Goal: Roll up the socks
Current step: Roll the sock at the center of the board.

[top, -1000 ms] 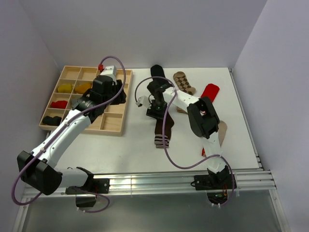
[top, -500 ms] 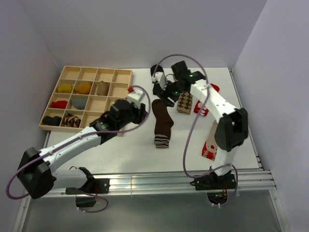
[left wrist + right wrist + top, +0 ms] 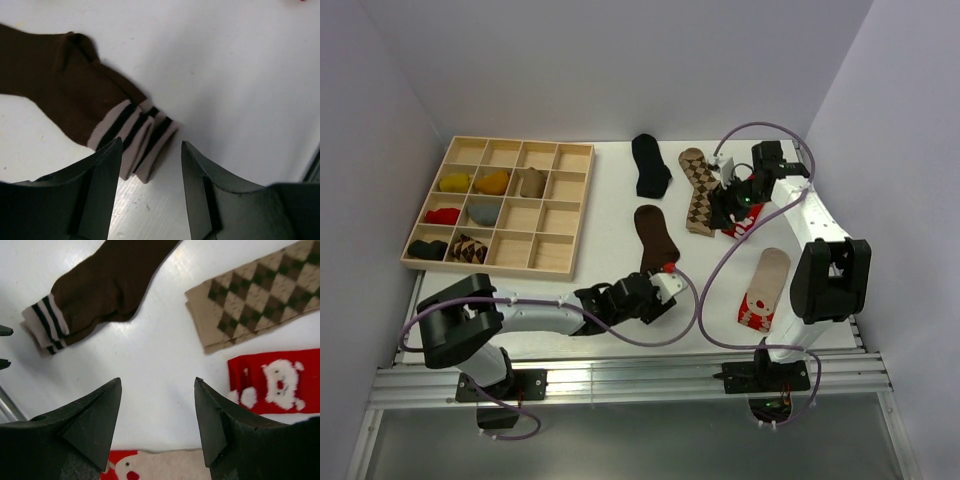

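The dark brown sock (image 3: 75,90) is soft matt knit cloth, its cream-and-black striped end ribbed. The argyle sock (image 3: 260,295) and the red sock (image 3: 272,382) look like the same dull knitted fabric. Under them the white table (image 3: 240,75) is smooth with a faint sheen. The fingers (image 3: 100,200) of the left gripper (image 3: 151,145) are dark, matt, hard plastic by the look. The grid tray (image 3: 490,268) is pale bare wood, the near rail (image 3: 620,375) brushed metal.

My fingers (image 3: 85,435) hang spread above the white counter (image 3: 160,350); brown striped sock (image 3: 100,290) ahead left, argyle sock (image 3: 250,300) ahead right (red sock (image 3: 270,382) just beside it).
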Controlling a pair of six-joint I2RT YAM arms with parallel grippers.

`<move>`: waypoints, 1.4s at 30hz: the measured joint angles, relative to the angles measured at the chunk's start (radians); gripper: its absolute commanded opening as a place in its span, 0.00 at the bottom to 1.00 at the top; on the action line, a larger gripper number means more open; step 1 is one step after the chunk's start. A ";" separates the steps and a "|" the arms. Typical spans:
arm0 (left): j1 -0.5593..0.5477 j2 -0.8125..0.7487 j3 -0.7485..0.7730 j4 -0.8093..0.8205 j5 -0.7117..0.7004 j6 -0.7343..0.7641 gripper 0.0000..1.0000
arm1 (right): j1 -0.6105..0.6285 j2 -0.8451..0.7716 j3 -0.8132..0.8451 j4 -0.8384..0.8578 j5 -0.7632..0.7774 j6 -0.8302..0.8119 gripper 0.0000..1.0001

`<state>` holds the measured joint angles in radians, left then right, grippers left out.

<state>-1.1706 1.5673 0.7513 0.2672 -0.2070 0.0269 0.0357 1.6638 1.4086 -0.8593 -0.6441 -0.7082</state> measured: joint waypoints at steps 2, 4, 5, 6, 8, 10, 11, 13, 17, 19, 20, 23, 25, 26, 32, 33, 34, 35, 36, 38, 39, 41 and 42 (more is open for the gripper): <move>-0.028 0.005 -0.015 0.020 0.001 0.015 0.56 | -0.013 -0.013 -0.041 -0.007 -0.010 -0.010 0.67; -0.035 0.006 -0.020 0.028 0.002 0.024 0.56 | -0.019 -0.023 -0.056 -0.011 -0.020 -0.019 0.67; -0.035 0.010 -0.020 0.033 0.002 0.032 0.56 | -0.020 -0.027 -0.060 -0.011 -0.026 -0.023 0.67; -0.035 0.015 -0.020 0.040 0.001 0.037 0.57 | -0.021 -0.033 -0.062 -0.012 -0.031 -0.026 0.67; -0.035 0.034 -0.020 0.052 -0.002 0.051 0.57 | -0.024 -0.046 -0.064 -0.012 -0.043 -0.032 0.67; -0.035 0.062 -0.020 0.064 -0.005 0.066 0.56 | -0.032 -0.057 -0.068 -0.012 -0.056 -0.039 0.67; -0.036 0.077 -0.020 0.066 -0.008 0.072 0.56 | -0.039 -0.063 -0.069 -0.016 -0.058 -0.042 0.67; -0.036 0.105 -0.020 0.067 -0.012 0.088 0.56 | -0.049 -0.070 -0.070 -0.018 -0.063 -0.047 0.67; -0.036 0.139 -0.020 0.072 -0.030 0.115 0.56 | -0.058 -0.079 -0.077 -0.021 -0.066 -0.056 0.67; -0.036 0.145 -0.019 0.083 -0.037 0.123 0.55 | -0.059 -0.080 -0.083 -0.023 -0.070 -0.063 0.67; -0.036 0.150 -0.018 0.089 -0.041 0.128 0.54 | -0.060 -0.080 -0.087 -0.024 -0.074 -0.067 0.67; -0.035 0.166 -0.006 0.097 -0.045 0.133 0.38 | -0.060 -0.080 -0.093 -0.029 -0.080 -0.069 0.67; -0.031 0.181 0.008 0.093 -0.042 0.133 0.24 | -0.060 -0.080 -0.093 -0.028 -0.083 -0.071 0.67; -0.029 0.187 0.015 0.090 -0.040 0.133 0.20 | -0.060 -0.080 -0.094 -0.028 -0.084 -0.072 0.67; 0.000 0.219 0.103 -0.006 0.010 0.104 0.06 | -0.061 -0.084 -0.109 -0.028 -0.088 -0.084 0.66; 0.010 0.223 0.122 -0.033 0.031 0.092 0.05 | -0.061 -0.084 -0.109 -0.029 -0.091 -0.089 0.66; 0.022 0.228 0.146 -0.067 0.058 0.079 0.05 | -0.061 -0.085 -0.109 -0.029 -0.097 -0.095 0.66; 0.034 0.234 0.173 -0.099 0.083 0.065 0.05 | -0.061 -0.085 -0.111 -0.028 -0.103 -0.101 0.66; 0.050 0.242 0.201 -0.134 0.114 0.055 0.04 | -0.061 -0.087 -0.117 -0.028 -0.109 -0.109 0.66; 0.087 0.268 0.277 -0.214 0.194 0.019 0.04 | -0.061 -0.096 -0.136 -0.029 -0.122 -0.125 0.66; 0.108 0.287 0.321 -0.251 0.238 -0.002 0.02 | -0.061 -0.101 -0.146 -0.031 -0.127 -0.130 0.66; 0.151 0.329 0.411 -0.333 0.331 -0.042 0.01 | -0.061 -0.116 -0.175 -0.030 -0.136 -0.144 0.66; 0.174 0.351 0.457 -0.368 0.378 -0.064 0.00 | -0.061 -0.125 -0.192 -0.029 -0.140 -0.153 0.66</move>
<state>-0.9970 1.9186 1.2087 -0.1005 0.1711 -0.0376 -0.0254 1.5387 1.2167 -0.8883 -0.7845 -0.8616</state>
